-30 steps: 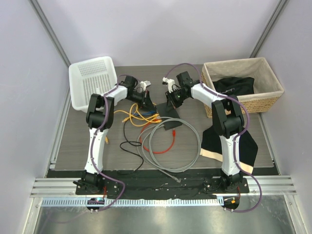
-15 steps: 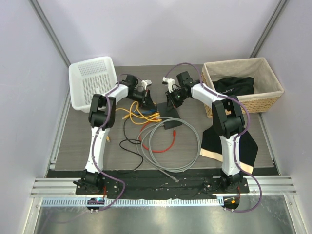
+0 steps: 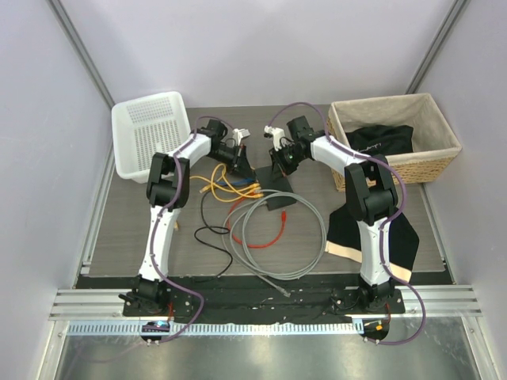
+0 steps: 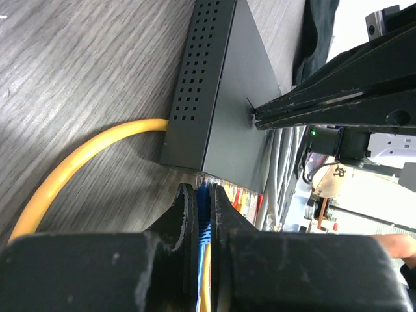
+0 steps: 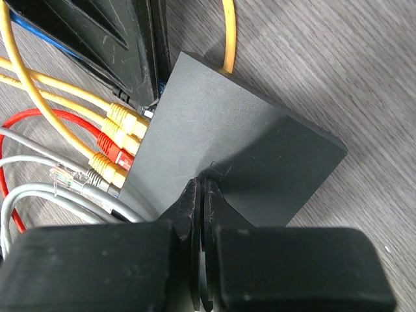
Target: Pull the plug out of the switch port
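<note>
Switch (image 3: pixel 272 177) sat mid-table, far half. Left fingers (image 4: pixel 185 214) were clamped on blue plug (image 4: pixel 204 229) at its socket edge. Right fingers (image 5: pixel 188 203) were together, tips pressing the switch top. Yellow cables (image 3: pixel 218 188), red cable (image 3: pixel 276 235) and gray cable coil (image 3: pixel 321 237) crowded its 7 o'clock side. White basket (image 3: pixel 150 131) stood at 10 o'clock, wicker basket (image 3: pixel 392 134) at 2, knit cloth (image 3: pixel 372 237) at 4. Table (image 3: pixel 119 229) was gray woodgrain with pale walls around. Open wood showed along the left edge.

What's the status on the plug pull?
Left gripper jaws shut on blue cable plug at port edge of flat matte-black switch box. Right gripper jaws shut, tips on switch top. Yellow plugs, red plug crowd alongside.
</note>
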Controlling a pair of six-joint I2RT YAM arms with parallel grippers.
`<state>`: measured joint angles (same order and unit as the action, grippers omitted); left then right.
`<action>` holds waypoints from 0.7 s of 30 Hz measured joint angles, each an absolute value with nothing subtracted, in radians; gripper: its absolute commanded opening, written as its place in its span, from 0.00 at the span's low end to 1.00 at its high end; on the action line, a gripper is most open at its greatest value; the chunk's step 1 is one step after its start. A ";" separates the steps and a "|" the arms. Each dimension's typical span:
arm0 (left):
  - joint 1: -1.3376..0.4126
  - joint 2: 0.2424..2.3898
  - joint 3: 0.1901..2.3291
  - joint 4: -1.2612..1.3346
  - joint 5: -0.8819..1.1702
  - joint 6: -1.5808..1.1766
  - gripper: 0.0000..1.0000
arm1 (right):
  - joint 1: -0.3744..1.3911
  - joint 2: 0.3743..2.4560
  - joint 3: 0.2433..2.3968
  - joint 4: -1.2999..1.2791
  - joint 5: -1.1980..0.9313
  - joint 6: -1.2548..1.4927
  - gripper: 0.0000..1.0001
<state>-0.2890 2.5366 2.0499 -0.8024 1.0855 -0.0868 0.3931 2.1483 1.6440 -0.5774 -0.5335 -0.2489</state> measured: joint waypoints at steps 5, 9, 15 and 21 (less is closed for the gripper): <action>-0.287 2.518 1.993 -0.774 1.117 -0.072 0.00 | 0.395 2.140 1.631 -0.576 -0.536 -0.252 0.01; -0.294 2.545 2.076 -0.858 1.091 -0.023 0.00 | 0.395 2.138 1.626 -0.572 -0.535 -0.255 0.01; -0.299 2.564 2.109 -0.893 1.087 -0.010 0.00 | 0.395 2.135 1.624 -0.576 -0.532 -0.258 0.01; -0.298 2.552 2.069 -0.871 1.111 0.012 0.00 | 0.395 2.127 1.610 -0.570 -0.533 -0.260 0.01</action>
<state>-0.2977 2.5519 2.0689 -0.8711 1.1107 0.0116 0.3954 2.1265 1.6096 -0.5705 -0.5327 -0.2604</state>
